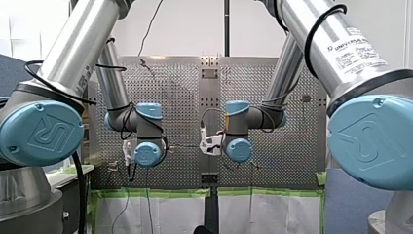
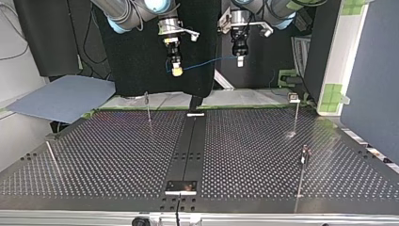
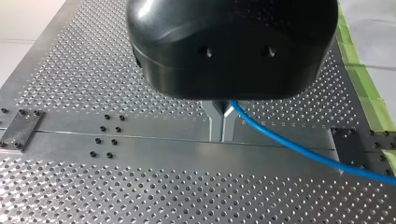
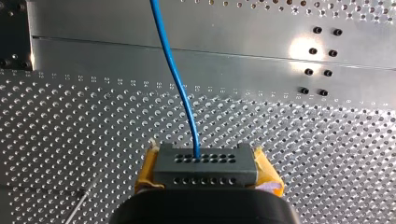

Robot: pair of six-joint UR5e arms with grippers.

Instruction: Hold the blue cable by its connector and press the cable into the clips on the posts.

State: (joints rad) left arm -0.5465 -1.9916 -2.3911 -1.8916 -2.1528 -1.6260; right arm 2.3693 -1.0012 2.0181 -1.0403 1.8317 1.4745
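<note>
Basically, blue cable (image 3: 289, 144), pinched by left gripper (image 3: 222, 134), connector (image 4: 205, 163) clamped by right gripper (image 4: 208, 170), should be pulled taut before lowering.

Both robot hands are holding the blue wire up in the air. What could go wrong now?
1. My left gripper pinches only the thin blue cable between metal fingers, so it may slip when pulled tight.
2. The cable leaves the connector, held by my right gripper, from one small hole. Hard tugging could strain that joint.
3. The posts are thin and their clips small, so the cable could miss a clip or bend a post.
</note>
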